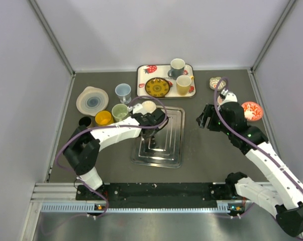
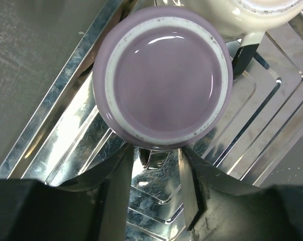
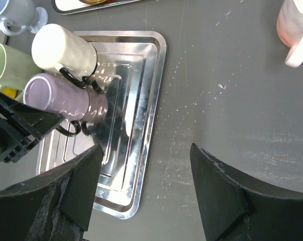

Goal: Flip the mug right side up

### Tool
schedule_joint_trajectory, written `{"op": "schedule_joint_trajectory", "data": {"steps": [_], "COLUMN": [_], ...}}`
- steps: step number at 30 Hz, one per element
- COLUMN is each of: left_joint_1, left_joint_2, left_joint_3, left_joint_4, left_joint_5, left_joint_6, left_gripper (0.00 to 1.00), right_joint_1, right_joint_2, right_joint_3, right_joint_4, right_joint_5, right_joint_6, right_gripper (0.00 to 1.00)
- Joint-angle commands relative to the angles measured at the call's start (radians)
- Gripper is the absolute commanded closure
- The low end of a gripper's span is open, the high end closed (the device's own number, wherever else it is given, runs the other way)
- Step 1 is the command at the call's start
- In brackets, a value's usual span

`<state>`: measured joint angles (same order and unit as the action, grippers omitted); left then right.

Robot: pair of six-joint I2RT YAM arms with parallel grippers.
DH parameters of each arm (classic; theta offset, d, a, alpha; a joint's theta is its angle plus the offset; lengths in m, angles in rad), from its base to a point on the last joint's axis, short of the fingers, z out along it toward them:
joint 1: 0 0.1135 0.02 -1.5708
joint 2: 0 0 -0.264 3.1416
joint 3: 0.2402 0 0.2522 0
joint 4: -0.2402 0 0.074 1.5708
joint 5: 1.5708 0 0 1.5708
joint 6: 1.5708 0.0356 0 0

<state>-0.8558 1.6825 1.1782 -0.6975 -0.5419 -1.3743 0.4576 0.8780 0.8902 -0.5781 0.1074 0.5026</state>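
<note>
A purple mug [image 2: 164, 80] stands upside down on the metal tray [image 2: 56, 115], its base facing the left wrist camera. It also shows in the right wrist view [image 3: 66, 98], with a black handle. My left gripper [image 2: 156, 155] hangs over it with the fingers [image 2: 116, 196] apart on either side of the handle, not closed on it. In the top view the left gripper [image 1: 152, 131] hides the purple mug. A cream mug [image 1: 147, 106] stands upside down right behind it. My right gripper [image 1: 205, 118] is open and empty over the bare table right of the tray [image 1: 174, 150].
A floral tray [image 1: 143, 75] at the back holds a grey mug [image 1: 177, 66], a yellow mug [image 1: 184, 84] and a plate [image 1: 157, 87]. Cups [image 1: 120, 111] and a bowl [image 1: 92, 100] stand left of the metal tray. Small bowls [image 1: 251, 110] sit at the right.
</note>
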Motion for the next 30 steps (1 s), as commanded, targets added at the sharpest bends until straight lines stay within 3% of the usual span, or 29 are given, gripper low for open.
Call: {"op": "schedule_joint_trajectory", "data": {"steps": [1,12,22,26,30], "left_joint_1": [0.018,0.021,0.0,-0.023,-0.052], "left_joint_2": [0.013,-0.004,-0.124,-0.222,-0.335], "left_joint_3": [0.015,-0.028,-0.08,-0.11,-0.192], "left_joint_4": [0.019,0.07,0.162,0.168,0.274], "left_joint_5": [-0.012,0.016,0.085,0.085,0.098], "left_joint_6": [0.017,0.056,0.27,0.339,0.395], "left_gripper": [0.59,1.0,1.0,1.0,1.0], "right_joint_1": [0.009,0.009,0.009,0.009,0.009], "right_joint_2": [-0.005,-0.007,-0.025,-0.04,-0.054], "right_joint_3": [-0.01,-0.02,-0.039,-0.05,-0.063], "right_joint_4": [0.047,0.052,0.049,0.05,0.05], "right_joint_5": [-0.008,-0.011,-0.017,-0.034,-0.057], "right_joint_6": [0.013,0.016,0.028,0.031,0.042], "right_gripper": [0.3,0.3,0.3,0.3,0.31]}}
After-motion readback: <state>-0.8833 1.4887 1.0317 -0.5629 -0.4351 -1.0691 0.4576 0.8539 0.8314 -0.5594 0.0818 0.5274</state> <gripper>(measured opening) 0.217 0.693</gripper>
